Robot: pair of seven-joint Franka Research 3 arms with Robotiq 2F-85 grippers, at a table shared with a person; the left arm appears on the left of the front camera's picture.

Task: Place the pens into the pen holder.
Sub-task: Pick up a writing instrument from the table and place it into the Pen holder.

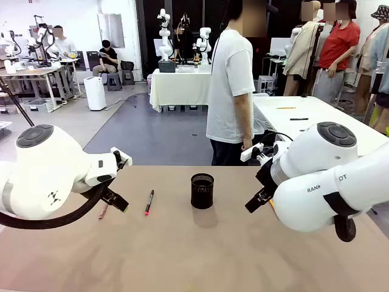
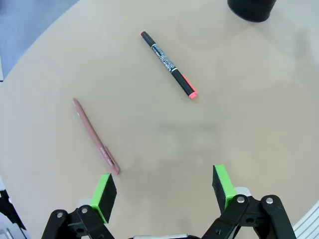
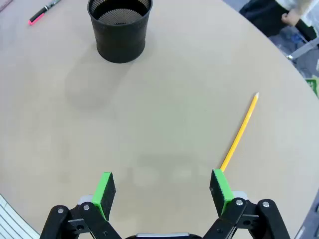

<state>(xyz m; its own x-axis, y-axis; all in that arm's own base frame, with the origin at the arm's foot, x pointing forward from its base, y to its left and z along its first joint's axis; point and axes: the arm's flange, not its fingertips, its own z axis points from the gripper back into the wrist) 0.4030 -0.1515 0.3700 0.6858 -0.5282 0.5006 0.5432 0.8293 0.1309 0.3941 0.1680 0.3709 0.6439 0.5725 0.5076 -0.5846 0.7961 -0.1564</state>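
Observation:
The black mesh pen holder [image 1: 202, 190] stands upright mid-table, empty as far as its mouth [image 3: 120, 11] shows. A black pen with a pink-red tip [image 1: 149, 202] lies left of it; it also lies ahead in the left wrist view [image 2: 169, 64]. Just ahead of my left gripper [image 2: 163, 191], by its left finger, lies a reddish-brown pen [image 2: 95, 136], partly hidden in the front view [image 1: 103, 210]. A yellow pencil [image 3: 240, 133] lies ahead of the right finger of my right gripper [image 3: 163, 191]. Both grippers hang open above the table, holding nothing.
A person in a white shirt [image 1: 231, 91] stands at the far edge of the tan table [image 1: 200, 249]. Behind stands a white table [image 1: 316, 112] with pens on it. The table's far edge [image 2: 35, 47] lies beyond the pens.

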